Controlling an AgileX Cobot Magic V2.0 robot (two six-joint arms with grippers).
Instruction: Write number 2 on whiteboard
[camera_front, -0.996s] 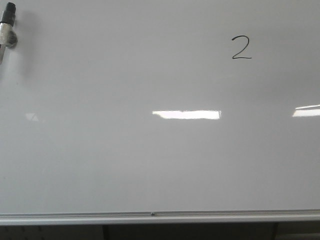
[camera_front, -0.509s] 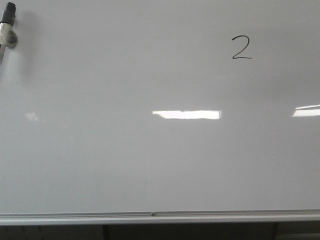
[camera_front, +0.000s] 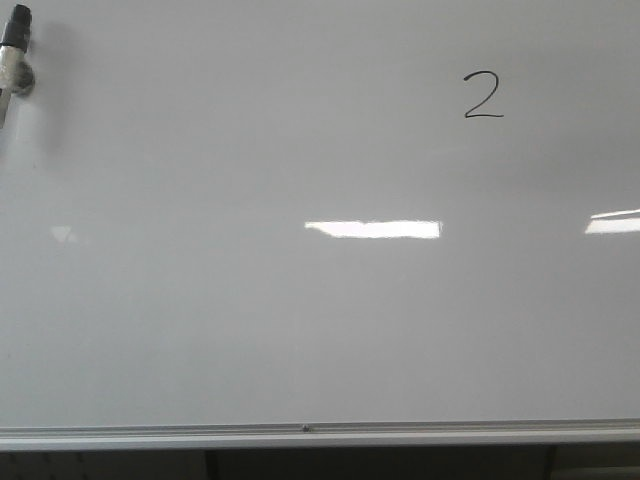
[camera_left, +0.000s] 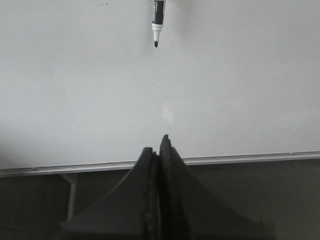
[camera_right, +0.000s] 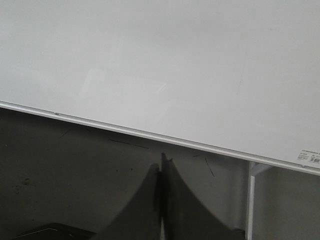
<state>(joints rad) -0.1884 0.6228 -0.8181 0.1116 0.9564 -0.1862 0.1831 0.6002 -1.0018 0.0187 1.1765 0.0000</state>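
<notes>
The whiteboard (camera_front: 300, 330) fills the front view, with a silver rail (camera_front: 320, 436) along its near edge. A small black number 2 (camera_front: 483, 97) is written at the upper right. A black-and-white marker (camera_front: 14, 62) lies on the board at the far left edge; it also shows in the left wrist view (camera_left: 158, 19), uncapped. My left gripper (camera_left: 159, 145) is shut and empty, over the board's rail (camera_left: 240, 159). My right gripper (camera_right: 162, 162) is shut and empty, off the board (camera_right: 175, 65) over dark ground. Neither gripper shows in the front view.
Bright rectangular light reflections (camera_front: 372, 229) lie on the board's middle and at its right edge (camera_front: 612, 223). Dark floor and white stand legs (camera_right: 250, 200) show beyond the rail in the wrist views.
</notes>
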